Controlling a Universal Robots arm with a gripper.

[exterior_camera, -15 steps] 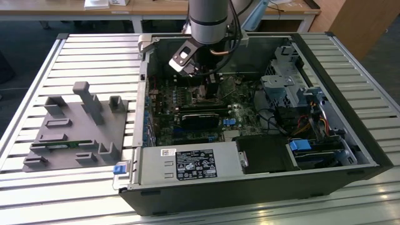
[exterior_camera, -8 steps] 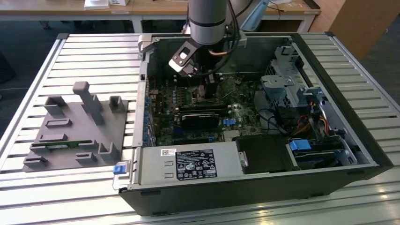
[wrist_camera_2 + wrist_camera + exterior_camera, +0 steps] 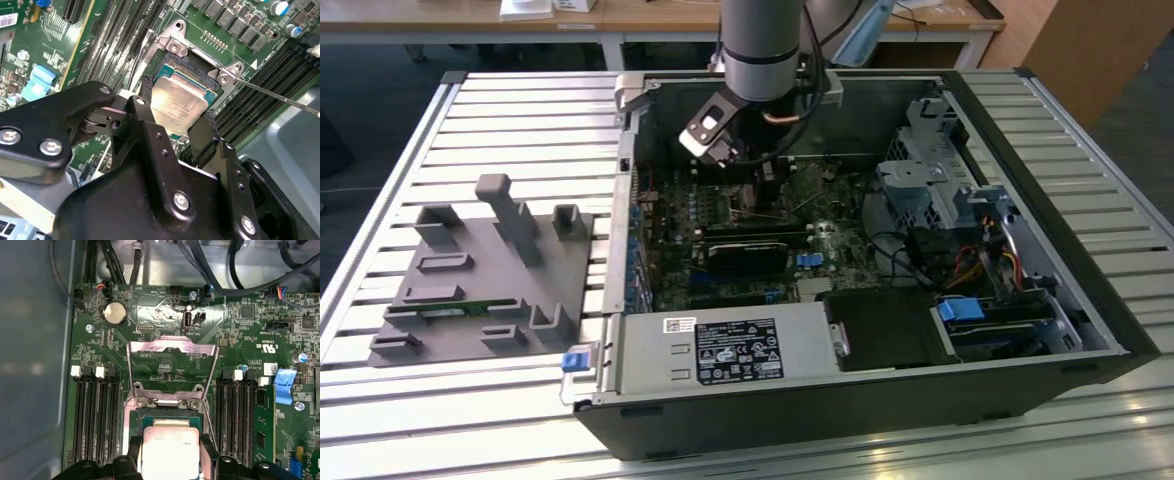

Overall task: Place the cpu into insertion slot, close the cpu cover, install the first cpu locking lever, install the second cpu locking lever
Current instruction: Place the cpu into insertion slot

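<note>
1. While the arm [image 3: 761, 40] is extended down into the open computer case [image 3: 1014, 330], which is laid on its side on a slatted table [image 3: 520, 120], the gripper [image 3: 176, 112] is seen in the second wrist view low over the green motherboard [image 3: 60, 45].
2. The jaws are seen clamped on the cpu [image 3: 170, 447]: in both wrist views a black finger is pressed against each of two opposite edges of the chip, and its dull silver top is left uncovered between the fingers [image 3: 202, 132].
3. The cpu is held directly over the insertion slot [image 3: 192, 67], whose dark bed and thin metal rim are visible just beyond the chip's far edge. Whether the chip is already seated in the slot or only poised above it cannot be told.
4. The cpu cover [image 3: 172, 346] is found swung open. It is raised off the slot on its hinge at the slot's far edge, and bare board is visible through its square cut-out.
5. A thin metal locking lever [image 3: 280, 97] is seen unlatched, angled away from one corner of the slot's frame.
6. Long black memory slots [image 3: 95, 415] are seen on both sides of the slot, and a round coin battery [image 3: 114, 314] is mounted beyond the raised cover.
7. On the table, at the exterior view's left of the case, a grey fixture block [image 3: 480, 270] is set well apart from the gripper.
</note>
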